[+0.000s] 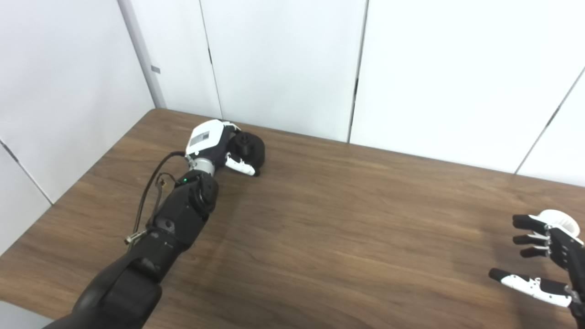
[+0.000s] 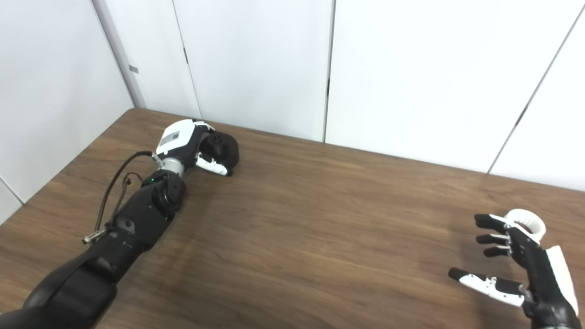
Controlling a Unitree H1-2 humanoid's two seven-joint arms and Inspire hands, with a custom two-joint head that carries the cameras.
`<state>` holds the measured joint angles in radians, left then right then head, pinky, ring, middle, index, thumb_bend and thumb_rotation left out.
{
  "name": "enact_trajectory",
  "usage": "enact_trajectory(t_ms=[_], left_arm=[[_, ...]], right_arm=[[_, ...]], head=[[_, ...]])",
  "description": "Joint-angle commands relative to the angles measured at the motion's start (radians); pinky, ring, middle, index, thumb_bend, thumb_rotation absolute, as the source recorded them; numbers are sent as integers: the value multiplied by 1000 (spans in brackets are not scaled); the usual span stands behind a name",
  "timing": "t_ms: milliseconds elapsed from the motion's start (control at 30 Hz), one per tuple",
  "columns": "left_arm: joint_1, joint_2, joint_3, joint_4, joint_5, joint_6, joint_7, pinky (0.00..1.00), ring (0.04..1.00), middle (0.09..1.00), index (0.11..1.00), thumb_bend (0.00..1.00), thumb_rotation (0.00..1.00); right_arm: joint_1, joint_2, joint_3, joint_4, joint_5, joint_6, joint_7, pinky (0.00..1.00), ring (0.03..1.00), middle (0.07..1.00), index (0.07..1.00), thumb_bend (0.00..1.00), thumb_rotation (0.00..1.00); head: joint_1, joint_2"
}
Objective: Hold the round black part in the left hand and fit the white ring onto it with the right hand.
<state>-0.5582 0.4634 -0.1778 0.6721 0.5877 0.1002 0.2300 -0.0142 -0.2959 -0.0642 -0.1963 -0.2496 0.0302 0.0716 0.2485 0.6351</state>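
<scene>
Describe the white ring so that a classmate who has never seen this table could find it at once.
Start at the wooden table and go to its near right side, where the right hand hovers open. The white ring lies just behind its fingers, the only white, round, hollow thing there.

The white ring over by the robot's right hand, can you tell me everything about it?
The white ring is a small round hoop, smooth and plastic-looking, with faint ribs along its side. It lies flat on the brown table near the right edge. The open right hand partly covers it; whether the fingers touch it cannot be told.

No readable text, label on left robot hand (image 1: 204, 138) illegible
</scene>
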Motion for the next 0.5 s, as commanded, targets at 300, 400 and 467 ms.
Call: enact_trajectory(t_ms=[300, 400, 467], left_arm=[[28, 27, -10, -58, -97, -241, -88, 982, 999, 916, 488, 524, 67], [40, 25, -25, -74, -123, -301, -152, 998, 1000, 921, 488, 524, 67], [46, 25, -39, -84, -131, -335, -189, 1000, 1000, 922, 488, 523, 68]], right_arm=[[-39, -23, -9, -13, 4, -34, -7, 554, 652, 742, 730, 723, 100], [-40, -23, -7, -15, -4, -34, -8, 549, 650, 741, 731, 718, 98], [-39, -22, -7, -16, -3, -37, -8, 548, 649, 741, 731, 715, 95]], head=[[1, 2], [1, 2], [-1, 6]])
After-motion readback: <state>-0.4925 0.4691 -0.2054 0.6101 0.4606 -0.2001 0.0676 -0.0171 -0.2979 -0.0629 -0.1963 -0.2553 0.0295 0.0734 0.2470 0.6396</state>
